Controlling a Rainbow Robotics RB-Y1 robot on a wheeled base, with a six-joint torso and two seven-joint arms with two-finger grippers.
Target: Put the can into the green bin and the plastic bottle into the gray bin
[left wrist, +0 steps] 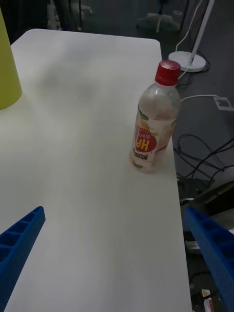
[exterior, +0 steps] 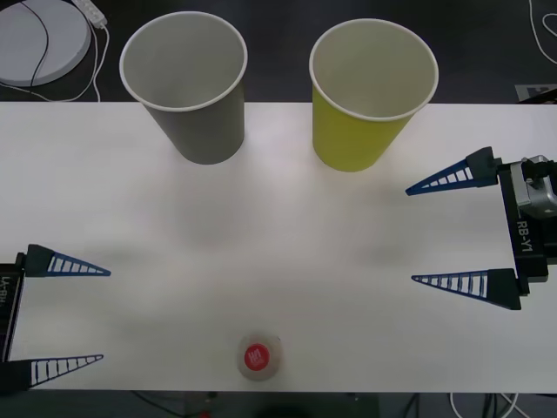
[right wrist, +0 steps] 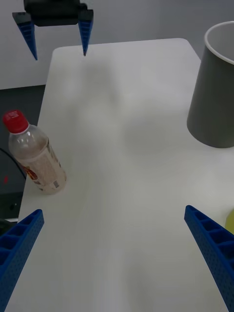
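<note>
Left gripper (exterior: 65,313) hovers at the table's (exterior: 287,252) left edge, jaws wide apart, empty. Gray bin (exterior: 187,83) stands far left. Plastic bottle (exterior: 258,356) is upright at the near edge, centre. Green bin (exterior: 370,91) sits far right. Right gripper (exterior: 448,231) waits at the right edge, jaws spread, holding nothing.

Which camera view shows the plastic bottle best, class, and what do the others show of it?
The left wrist view: the plastic bottle stands upright at the table's edge, with cap, label and pale contents all visible. The right wrist view shows it side-on but farther off. The front view shows it from above, mostly the red cap.
</note>
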